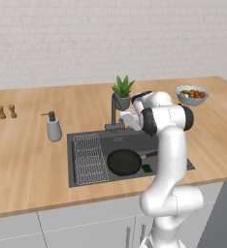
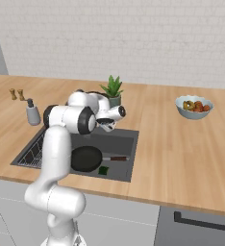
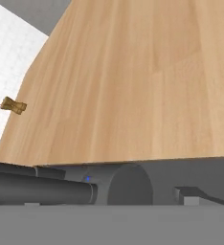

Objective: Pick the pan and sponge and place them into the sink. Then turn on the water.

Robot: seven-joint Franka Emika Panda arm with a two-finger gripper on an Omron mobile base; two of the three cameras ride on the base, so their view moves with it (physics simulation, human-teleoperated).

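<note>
Faucet [image 1: 116, 110] of the sink [image 1: 81, 140] is the thing nearest to the gripper [image 1: 130, 117], which hangs just beside it at the back rim of the basin, over the water side. I cannot tell if the jaws are open or closed, because the white hand covers them from both sides. In the hand view the dark grey faucet [image 3: 61, 184] lies very close across the bottom, with wooden counter [image 3: 133, 86] behind it.

Below the hand, the pan [image 1: 123, 162] rests flat on the floor of the sink, its reddish-brown handle pointing to the right. The sponge [image 1: 147, 168] lies in the basin too, just beside the pan, near the front wall. The wire rack [image 1: 89, 157] fills the left part of the sink.

Farther out on the counter stand a potted plant [image 1: 122, 89] behind the faucet, a soap dispenser [image 1: 53, 127] at the left, two small wooden shakers [image 1: 6, 112] far left, and a bowl of fruit [image 1: 191, 95] at the right.
</note>
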